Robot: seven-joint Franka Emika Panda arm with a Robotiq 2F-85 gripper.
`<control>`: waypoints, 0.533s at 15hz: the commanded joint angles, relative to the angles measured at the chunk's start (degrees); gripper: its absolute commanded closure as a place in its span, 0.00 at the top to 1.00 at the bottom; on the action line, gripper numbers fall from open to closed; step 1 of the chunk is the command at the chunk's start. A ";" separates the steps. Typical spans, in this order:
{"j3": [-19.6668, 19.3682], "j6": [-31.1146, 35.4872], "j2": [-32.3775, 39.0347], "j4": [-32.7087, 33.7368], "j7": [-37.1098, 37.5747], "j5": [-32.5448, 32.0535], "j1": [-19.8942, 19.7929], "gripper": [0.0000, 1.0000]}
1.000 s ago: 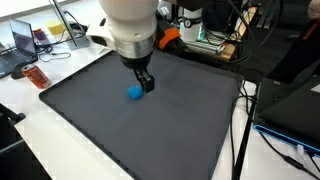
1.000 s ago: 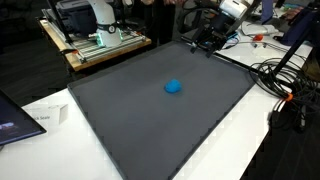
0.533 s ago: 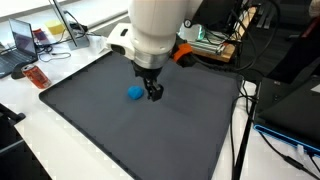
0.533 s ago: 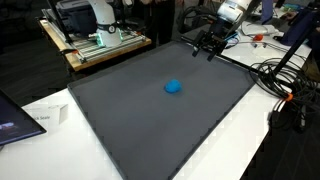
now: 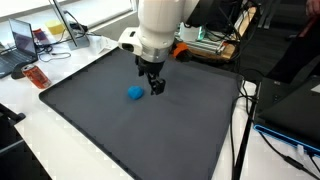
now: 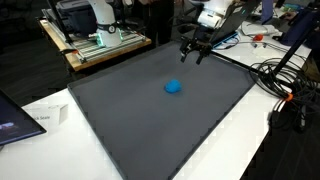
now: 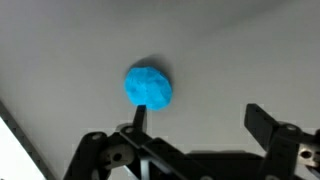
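Over the mat (image 5: pixel 150 135), the arm (image 5: pixel 160 25) has swung across in the last second, carrying the gripper (image 6: pixel 193 50), jaws wide apart and empty, closer above the ball (image 5: pixel 134 93), which lies mid-mat at 10 o'clock of the gripper in the wrist view: approach under way, no contact.

One blue lump (image 5: pixel 135 93) lies mid-frame on one dark surface (image 5: pixel 120 135). One robot arm (image 5: pixel 160 25) ends in two fingers (image 7: pixel 262 122), seen along the bottom of the wrist view. One laptop (image 5: pixel 22 40) and one red item (image 5: pixel 37 77) sit at upper left.
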 commanded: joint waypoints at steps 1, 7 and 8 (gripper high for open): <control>-0.15 10.14 -7.46 -12.67 -0.46 -2.66 -2.15 1.00; 0.25 11.05 -6.90 -13.00 -3.21 -0.85 -4.00 1.00; 0.35 11.05 -7.12 -13.13 -3.23 -0.85 -3.99 1.00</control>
